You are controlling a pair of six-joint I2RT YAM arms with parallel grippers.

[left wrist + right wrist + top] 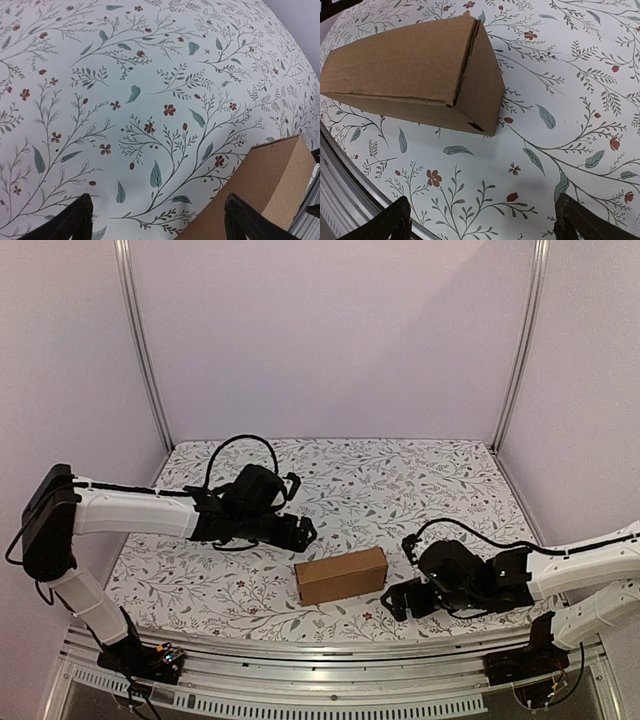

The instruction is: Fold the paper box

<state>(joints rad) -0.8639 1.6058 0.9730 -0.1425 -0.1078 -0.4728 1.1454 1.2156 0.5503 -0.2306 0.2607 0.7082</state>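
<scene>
The paper box [341, 574] is a small closed brown cardboard box lying flat on the floral cloth near the table's front middle. It also shows in the right wrist view [415, 75] with its lid down, and as one corner in the left wrist view [260, 190]. My left gripper [300, 532] is open and empty, just behind the box's left end, apart from it. My right gripper [398, 598] is open and empty, just right of the box's right end, apart from it. In the right wrist view only floral cloth lies between the fingertips; in the left, part of the box shows there too.
The floral cloth [400, 490] covers the table. A metal rail [330, 660] runs along the near edge, close in front of the box and the right gripper. Two upright frame posts [145, 350] stand at the back corners before white walls.
</scene>
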